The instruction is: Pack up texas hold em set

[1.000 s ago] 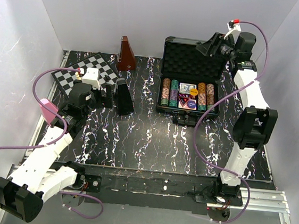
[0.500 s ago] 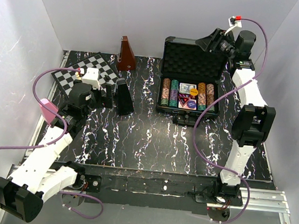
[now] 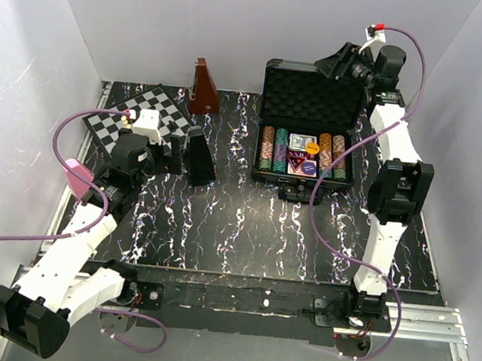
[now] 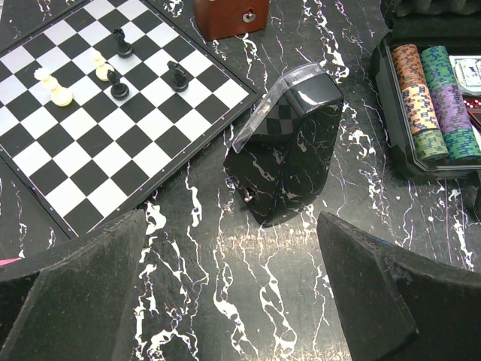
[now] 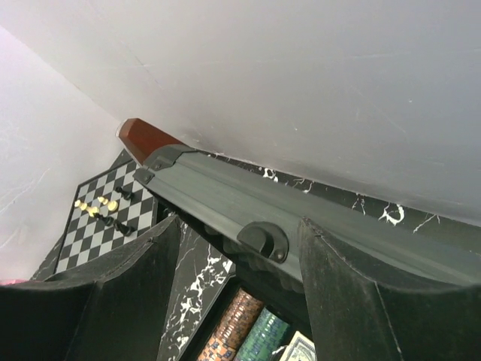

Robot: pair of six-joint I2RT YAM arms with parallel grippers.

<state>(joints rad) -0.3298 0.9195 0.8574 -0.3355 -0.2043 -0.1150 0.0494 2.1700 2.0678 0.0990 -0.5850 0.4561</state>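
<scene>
White walls close in on three sides of a black marbled counter (image 3: 245, 224). At its back right sits the case (image 3: 301, 180), its lid (image 3: 310, 101) standing upright close to the rear wall. Only the top view shows the whole tray: chips (image 3: 266, 147) in rows at both ends, with cards (image 3: 301, 141) and a yellow button (image 3: 312, 147) between them. The left wrist view catches just the tray's left-end chip rows. The right wrist view shows the lid's top rim and its latch (image 5: 263, 241) from above.

Up there the right fingers (image 5: 161, 248) are spread wide, one on each side of the latch. Whether they touch the rim cannot be told.

The left fingers (image 4: 113, 256) gape fully and hold nothing, high over the counter. A glossy black box (image 4: 289, 154) stands ahead of them, apart.

Left of the case stand a brown pyramid (image 3: 203, 88) and a chessboard (image 3: 140, 116). Bare counter stretches wide in front of the case.
</scene>
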